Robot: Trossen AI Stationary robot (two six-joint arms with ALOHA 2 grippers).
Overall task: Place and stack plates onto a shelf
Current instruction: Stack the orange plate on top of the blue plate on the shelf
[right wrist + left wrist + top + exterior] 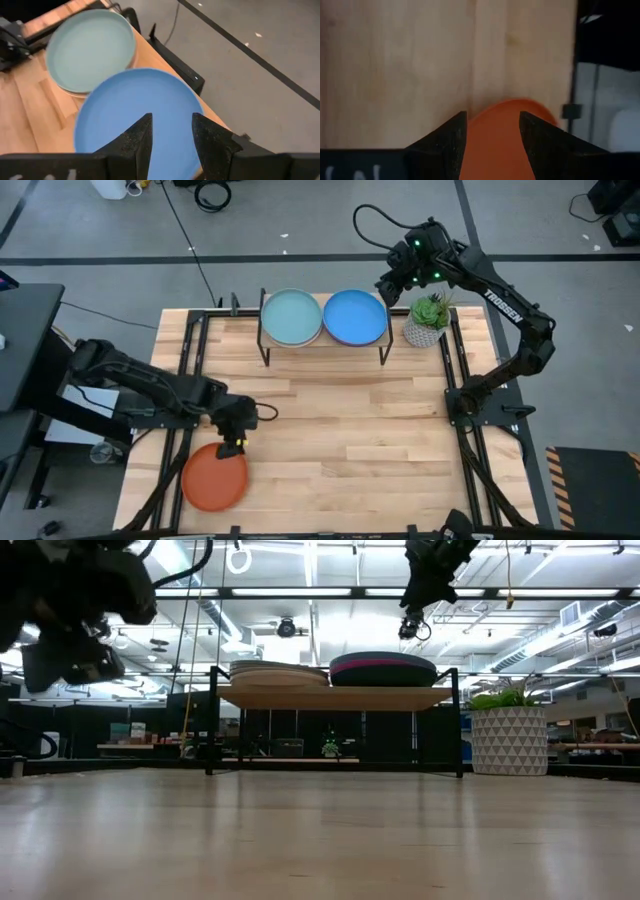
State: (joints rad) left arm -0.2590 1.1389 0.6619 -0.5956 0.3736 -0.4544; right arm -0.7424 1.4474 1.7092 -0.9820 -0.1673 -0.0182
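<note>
lab/workshop | exposed ceiling ducts point(560, 635) | floor cables point(190, 240)

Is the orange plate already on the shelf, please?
No. The orange plate lies on the table's near-left corner, under the open left gripper, far from the shelf.

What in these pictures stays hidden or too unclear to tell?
- Plates under the light teal plate and blue plate: covered in the high view, only dim edges in the low view.
</note>
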